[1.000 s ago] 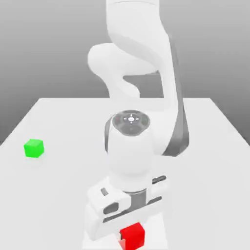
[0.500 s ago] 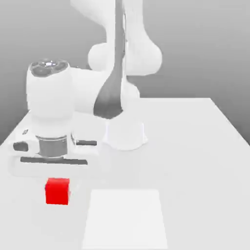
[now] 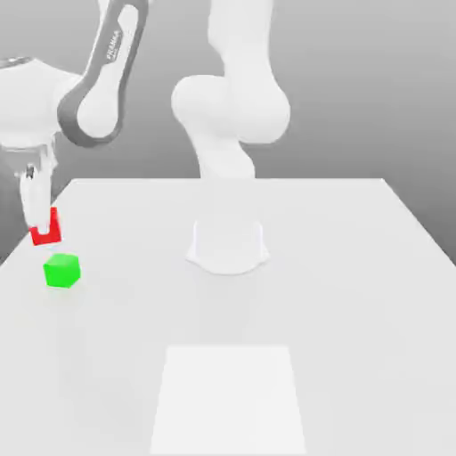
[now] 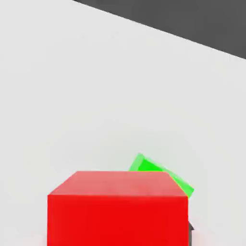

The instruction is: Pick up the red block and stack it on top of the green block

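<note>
At the exterior view's far left, the white two-finger gripper (image 3: 40,214) hangs from the arm's hand with its fingers (image 3: 32,203) pointing down, pinching the small, smooth-faced bright red cube (image 3: 45,233) between them. The red cube is clear of the white tabletop (image 3: 356,294) and sits just above and slightly behind the small bright green cube (image 3: 61,270), which rests on the table near its left edge. In the hand view the red cube (image 4: 117,207) is close in the foreground, and a corner of the green cube (image 4: 161,174) shows past one upper edge of it, so the two are judged not yet squarely in line.

Step in hand: carrying the red cube over the green one before setting it down. To do this well, the gripper should first be centred until the green cube is hidden evenly beneath the red one, with the faces turned parallel. It should then descend straight and slowly until the faces meet, and only then release; an offset or early release risks the red cube tipping off or nudging the green one.

Further right, the arm's white links (image 3: 232,107) rise from the round base (image 3: 227,245) at the table's middle and fold over toward the left, the grey-banded forearm (image 3: 102,80) sloping down to the hand.
</note>
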`<state>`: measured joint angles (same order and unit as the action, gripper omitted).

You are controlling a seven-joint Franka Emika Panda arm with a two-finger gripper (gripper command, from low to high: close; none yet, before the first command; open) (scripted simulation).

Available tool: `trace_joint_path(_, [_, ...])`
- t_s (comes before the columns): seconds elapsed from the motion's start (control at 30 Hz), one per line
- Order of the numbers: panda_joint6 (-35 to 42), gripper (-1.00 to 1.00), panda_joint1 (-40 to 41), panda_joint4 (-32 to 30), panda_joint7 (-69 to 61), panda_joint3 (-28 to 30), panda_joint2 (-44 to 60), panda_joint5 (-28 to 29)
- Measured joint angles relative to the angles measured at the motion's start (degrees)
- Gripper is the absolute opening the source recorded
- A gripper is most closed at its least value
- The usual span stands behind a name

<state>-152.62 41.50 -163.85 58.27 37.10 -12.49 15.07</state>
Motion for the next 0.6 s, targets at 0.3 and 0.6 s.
trace_joint_path(0.3, [-5.9,-1.00,-6.8,0.4,-9.7,3.8,7.7,-14.3])
trace_joint_path(0.6, [-13.9,1.00,-8.0,0.2,-20.1,1.4,16.9,-29.0])
